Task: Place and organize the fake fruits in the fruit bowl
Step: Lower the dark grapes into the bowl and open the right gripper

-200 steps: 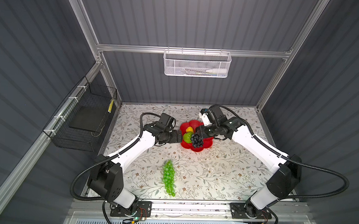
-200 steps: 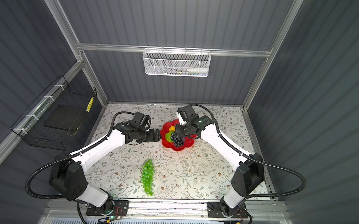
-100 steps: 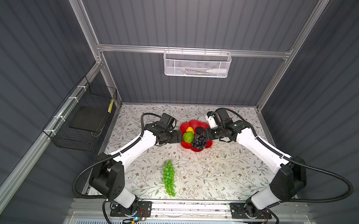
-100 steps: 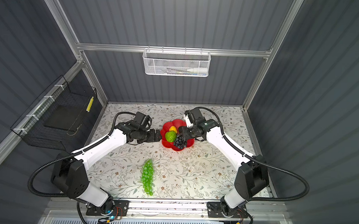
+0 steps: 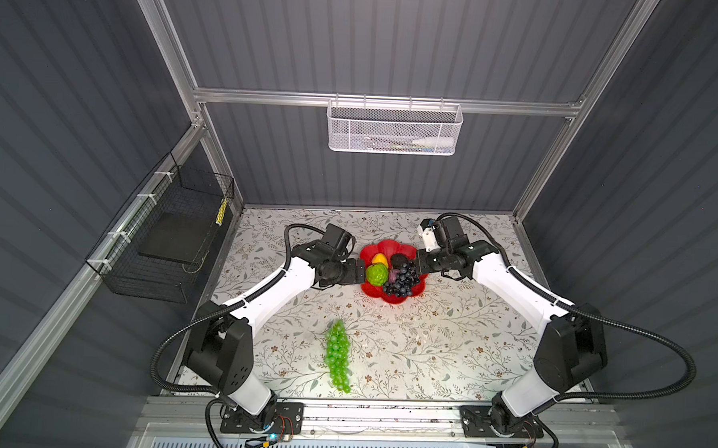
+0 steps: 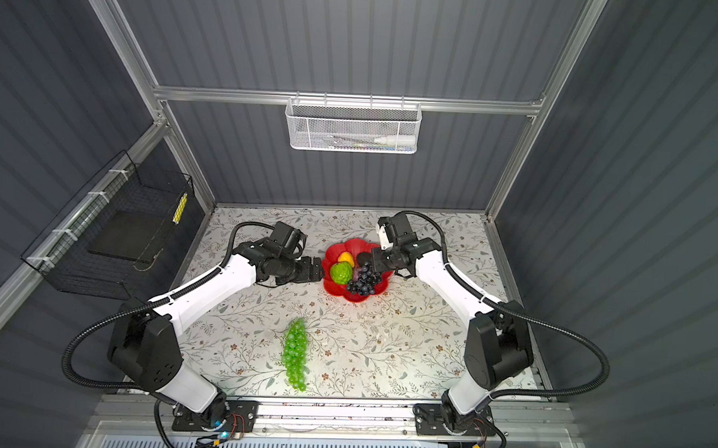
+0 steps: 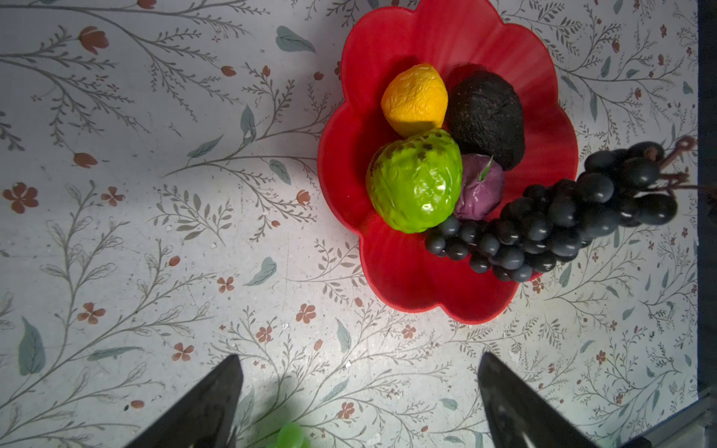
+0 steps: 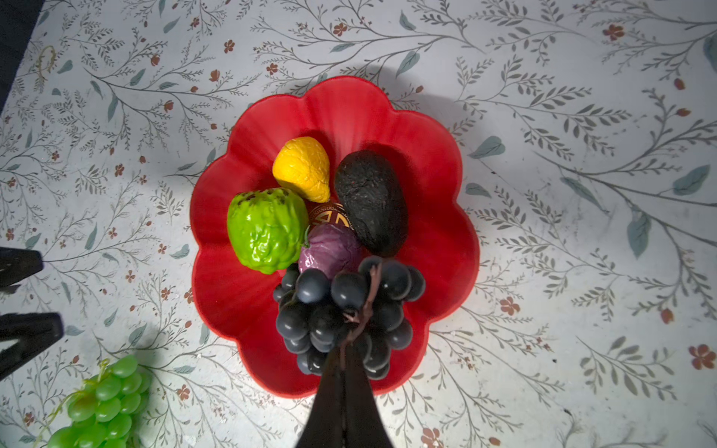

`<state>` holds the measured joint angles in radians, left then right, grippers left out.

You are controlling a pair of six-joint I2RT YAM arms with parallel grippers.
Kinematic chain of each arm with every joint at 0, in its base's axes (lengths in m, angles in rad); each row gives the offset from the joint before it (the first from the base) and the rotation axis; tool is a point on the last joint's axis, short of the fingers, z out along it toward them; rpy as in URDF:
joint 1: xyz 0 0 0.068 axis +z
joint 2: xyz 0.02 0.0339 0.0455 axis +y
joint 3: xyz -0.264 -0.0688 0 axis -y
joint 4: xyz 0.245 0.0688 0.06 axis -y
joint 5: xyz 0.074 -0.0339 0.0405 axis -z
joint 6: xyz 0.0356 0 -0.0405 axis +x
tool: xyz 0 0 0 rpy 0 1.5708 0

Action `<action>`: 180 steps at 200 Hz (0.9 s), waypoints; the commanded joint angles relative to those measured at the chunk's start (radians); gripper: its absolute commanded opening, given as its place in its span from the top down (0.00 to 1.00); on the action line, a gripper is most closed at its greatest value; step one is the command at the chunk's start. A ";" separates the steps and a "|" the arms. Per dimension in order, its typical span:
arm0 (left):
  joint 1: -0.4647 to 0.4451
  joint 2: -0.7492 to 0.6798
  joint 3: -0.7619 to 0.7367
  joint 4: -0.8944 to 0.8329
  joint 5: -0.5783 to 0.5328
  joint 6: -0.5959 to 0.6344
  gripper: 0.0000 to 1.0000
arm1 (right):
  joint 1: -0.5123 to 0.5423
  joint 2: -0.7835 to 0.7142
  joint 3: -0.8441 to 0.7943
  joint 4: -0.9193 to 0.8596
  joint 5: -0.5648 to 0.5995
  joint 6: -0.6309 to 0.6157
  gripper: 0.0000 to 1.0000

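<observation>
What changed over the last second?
The right end effector, shut on the stem of the dark grape bunch, pulled back slightly toward its own side, tugging the bunch along in the red bowl. The open left end effector and the green grapes stayed put.

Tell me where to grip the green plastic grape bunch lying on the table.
Probably best: take the green plastic grape bunch from straight above, pinching across its narrow width near the middle. It lies flat and long on the floral table, with bare surface along both long sides.
</observation>
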<state>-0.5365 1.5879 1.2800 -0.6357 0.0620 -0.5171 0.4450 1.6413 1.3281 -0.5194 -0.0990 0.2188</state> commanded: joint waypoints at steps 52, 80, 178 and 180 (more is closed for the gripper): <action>0.005 0.038 0.059 -0.053 0.004 0.012 0.05 | -0.049 0.085 -0.007 0.086 -0.041 -0.034 1.00; 0.004 0.016 0.046 -0.045 -0.006 0.012 0.05 | -0.053 0.113 -0.014 0.112 -0.030 -0.038 1.00; 0.004 -0.051 -0.067 -0.025 0.028 -0.060 0.06 | -0.067 0.201 0.033 0.156 -0.042 -0.062 1.00; 0.004 -0.055 -0.079 -0.020 0.031 -0.066 0.07 | -0.067 0.203 0.036 0.155 -0.042 -0.062 1.00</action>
<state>-0.5365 1.5997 1.2854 -0.6518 0.0570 -0.5274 0.3820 1.8282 1.3224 -0.3878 -0.1268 0.1757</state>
